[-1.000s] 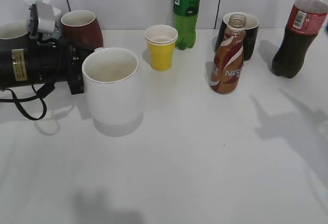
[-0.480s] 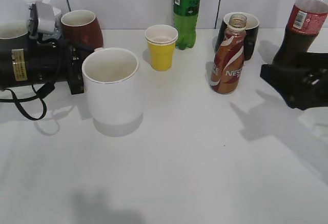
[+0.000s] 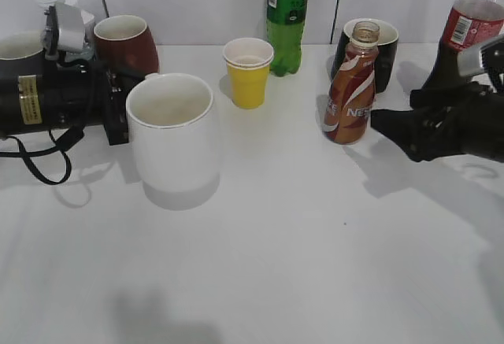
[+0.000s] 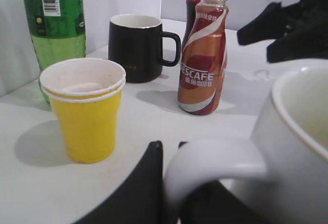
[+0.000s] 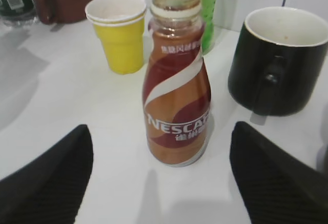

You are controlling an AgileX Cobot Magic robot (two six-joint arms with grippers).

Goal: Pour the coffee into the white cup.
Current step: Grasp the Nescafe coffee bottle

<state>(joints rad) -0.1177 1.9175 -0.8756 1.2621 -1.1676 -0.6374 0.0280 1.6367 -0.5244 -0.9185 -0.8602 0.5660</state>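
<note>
The right gripper (image 5: 164, 178) has its fingers (image 5: 48, 175) spread wide, framing the uncapped coffee bottle (image 3: 350, 84) (standing toward the counter's back right) without touching it. A second ago this arm was absent; it has swept in from the right edge, so grasping looks imminent. The left gripper (image 4: 171, 188) pinches the white cup (image 3: 172, 131) handle near the left edge.
</note>
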